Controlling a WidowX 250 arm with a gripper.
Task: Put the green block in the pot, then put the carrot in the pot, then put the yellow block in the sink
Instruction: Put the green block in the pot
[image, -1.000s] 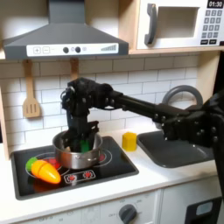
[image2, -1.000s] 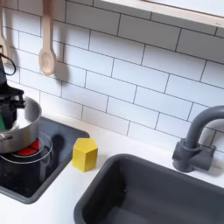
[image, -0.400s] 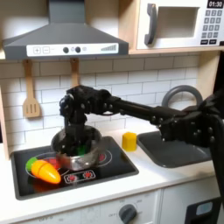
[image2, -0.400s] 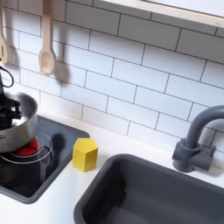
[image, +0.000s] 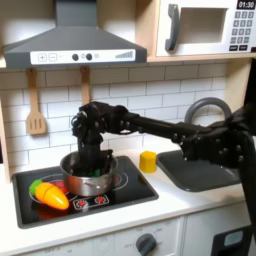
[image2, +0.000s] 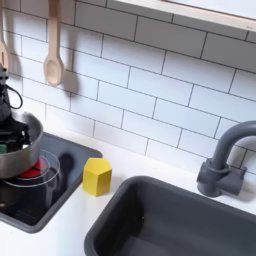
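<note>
- The pot (image: 88, 178) stands on the black stovetop (image: 120, 195), over the red rings, and serves as the landmark here; in the second exterior view it sits at the second exterior view's left edge (image2: 22, 150).
- The claw (image: 92, 152) hangs inside the pot, pointing down, with the dark arm (image: 170, 128) stretching away toward the first exterior view's right.
- Whether its fingers stand apart or together cannot be told; they are dark against the dark arm and too small to separate.
- In the second exterior view the claw (image2: 10, 120) shows at the pot's rim, cut by the frame edge.
- The green block (image2: 8, 146) lies inside the pot, seen as a green patch against the near wall in the second exterior view.
- The carrot (image: 48, 192) lies on the stovetop just beside the pot, on the first exterior view's left, with its green tip toward the stovetop's left end.
- The yellow block (image: 148, 161) stands on the white bench (image: 190, 205) on the other side of the pot, near the stovetop's edge; in the second exterior view (image2: 97, 176) it rests between the stovetop and the sink.
- The sink (image: 200, 170) lies beyond the yellow block, well apart from the pot, with its curved faucet (image2: 222, 160) at the back rim.
- A wooden spoon (image2: 54, 45) hangs on the tiled wall above and behind the pot.
</note>
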